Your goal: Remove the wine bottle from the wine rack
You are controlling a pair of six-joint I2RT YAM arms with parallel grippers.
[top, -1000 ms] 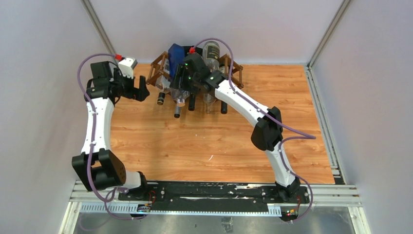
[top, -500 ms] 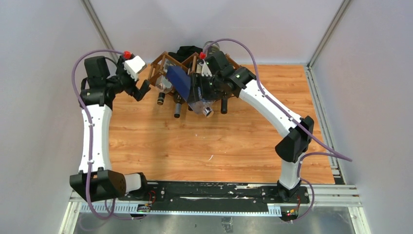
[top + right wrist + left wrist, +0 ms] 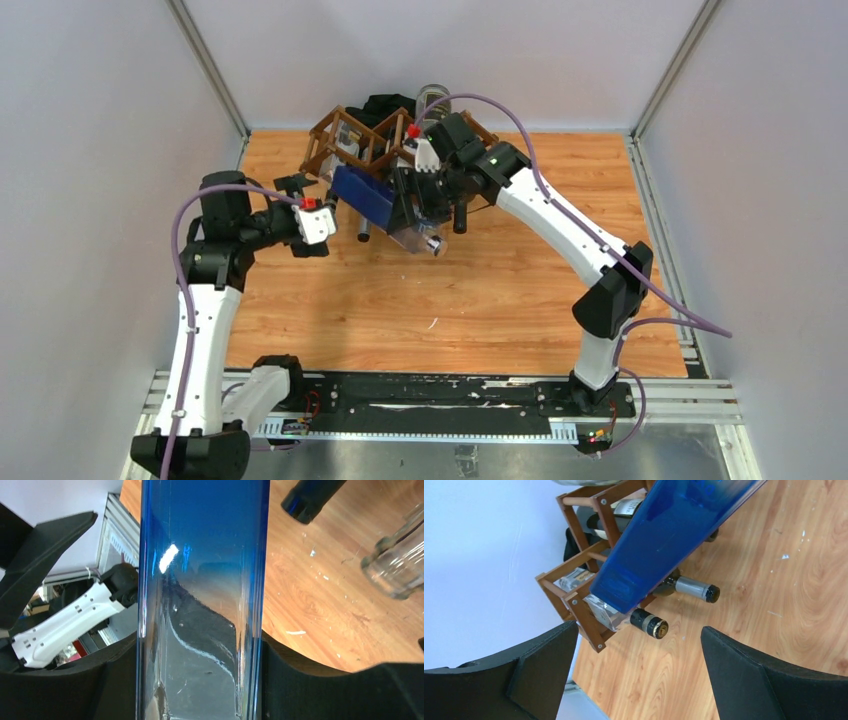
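Left of the wine rack (image 3: 340, 140), the left gripper (image 3: 636, 635), jaws wide apart, has swung nearer. The right gripper (image 3: 415, 205) clamps the blue wine bottle (image 3: 365, 197) (now drawn higher), tilted before the rack above the wooden table (image 3: 450, 300), pale walls (image 3: 90, 150) around.

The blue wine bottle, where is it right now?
In the top view, the blue wine bottle sits rear centre, tilted, clamped in the right end effector, just in front of the wine rack.

Right claw (image 3: 413, 206) clamped on blue wine bottle (image 3: 365, 197), tilted, just before brown wine rack (image 3: 345, 140)
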